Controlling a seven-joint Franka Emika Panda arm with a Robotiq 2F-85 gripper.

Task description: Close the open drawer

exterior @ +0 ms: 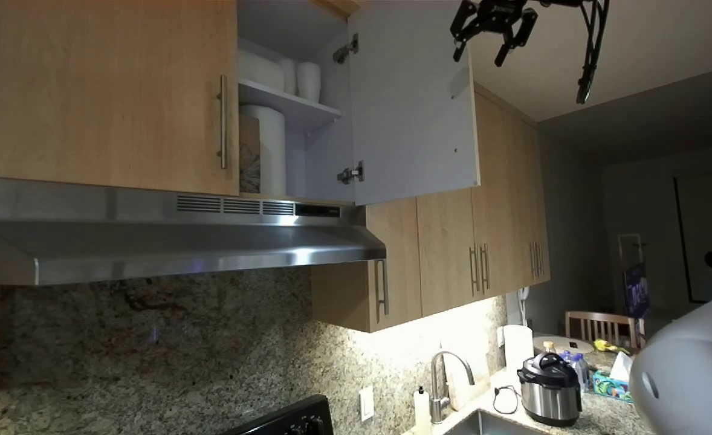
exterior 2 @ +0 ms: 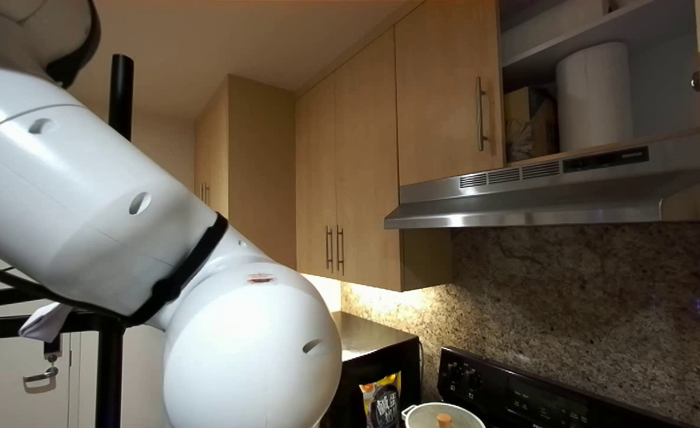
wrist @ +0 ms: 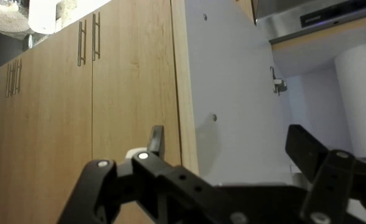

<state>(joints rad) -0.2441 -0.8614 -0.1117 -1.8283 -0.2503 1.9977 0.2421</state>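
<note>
Cabinet door (wrist: 239, 77) jutting out ahead of claw (wrist: 226, 127), range hood (exterior: 181, 241) lower down, free room before shelf (exterior: 292, 104)

White robot arm (exterior 2: 100, 190), black band (exterior 2: 197, 255) around it, dominates left foreground. Upper right, open cabinet (exterior 2: 662, 95) above steel range hood (exterior 2: 522, 208) holds white cylinder (exterior 2: 593, 98) beside box (exterior 2: 521, 116), both below shelf (exterior 2: 585, 32). Closed wooden cabinets (exterior 2: 366, 160) with metal handles (exterior 2: 480, 113) run left of it, stone backsplash (exterior 2: 564, 285) brightly lit beneath. Lower down, lidded pot (exterior 2: 424, 417) with wooden knob (exterior 2: 444, 421), cropped by bottom edge, sits near black stove panel (exterior 2: 495, 383); colorful printed bag (exterior 2: 381, 401) just beside, in front of dark appliance (exterior 2: 408, 359).
</note>
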